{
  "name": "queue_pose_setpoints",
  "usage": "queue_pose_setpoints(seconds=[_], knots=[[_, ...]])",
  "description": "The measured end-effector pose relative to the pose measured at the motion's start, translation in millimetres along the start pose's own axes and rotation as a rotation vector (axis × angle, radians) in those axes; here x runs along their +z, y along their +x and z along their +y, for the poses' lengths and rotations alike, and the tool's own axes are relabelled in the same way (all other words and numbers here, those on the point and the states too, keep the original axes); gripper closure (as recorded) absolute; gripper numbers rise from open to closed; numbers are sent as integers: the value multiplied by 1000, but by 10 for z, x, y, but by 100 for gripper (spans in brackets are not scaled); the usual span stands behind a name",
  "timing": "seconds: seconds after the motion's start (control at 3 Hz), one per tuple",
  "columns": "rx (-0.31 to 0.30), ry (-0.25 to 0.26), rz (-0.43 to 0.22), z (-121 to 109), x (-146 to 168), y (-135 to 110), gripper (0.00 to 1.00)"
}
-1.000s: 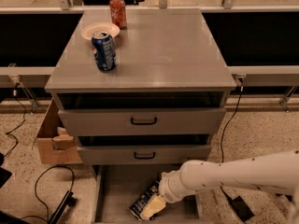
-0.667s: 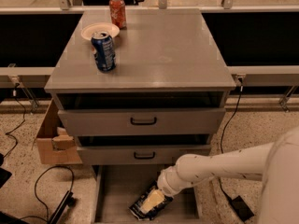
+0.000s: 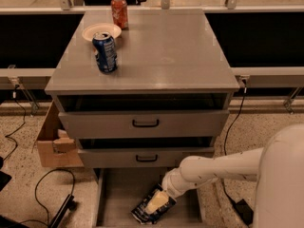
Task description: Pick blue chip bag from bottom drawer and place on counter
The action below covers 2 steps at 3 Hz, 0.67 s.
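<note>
Camera view from above and in front of one grey three-drawer metal cabinet. Its broad, smooth, slightly glossy grey counter carries three things, all on the cabinet's left side: one blue soda can, one red soda can and one small round white plate between them. The rest of the counter, towards the cabinet's centre and right edge, is bare. The two upper drawers each show one black handle and stand slightly ajar.

The wide shallow grey bottom drawer is pulled fully out from the cabinet's foot. One dark navy crinkled foil chip bag lies tilted on its floor, near the front, with bare tray to its left.

The robot's rounded white arm reaches in from the cabinet's right. The pale gripper rests down on the bag; whether it is open or closed on the foil cannot be told.

Left of the cabinet sits one brown cardboard box on speckled floor.
</note>
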State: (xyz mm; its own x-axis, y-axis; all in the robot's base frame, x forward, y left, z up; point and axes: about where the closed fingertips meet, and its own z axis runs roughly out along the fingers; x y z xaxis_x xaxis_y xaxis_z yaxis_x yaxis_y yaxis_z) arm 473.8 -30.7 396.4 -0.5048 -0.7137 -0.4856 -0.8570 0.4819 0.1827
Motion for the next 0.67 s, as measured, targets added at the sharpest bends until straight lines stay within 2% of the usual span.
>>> queue_pose_setpoints(seconds=[0.33, 0.67], knots=[[-21, 13, -1, -366, 180, 240, 0], [-75, 21, -8, -708, 332, 485, 0]])
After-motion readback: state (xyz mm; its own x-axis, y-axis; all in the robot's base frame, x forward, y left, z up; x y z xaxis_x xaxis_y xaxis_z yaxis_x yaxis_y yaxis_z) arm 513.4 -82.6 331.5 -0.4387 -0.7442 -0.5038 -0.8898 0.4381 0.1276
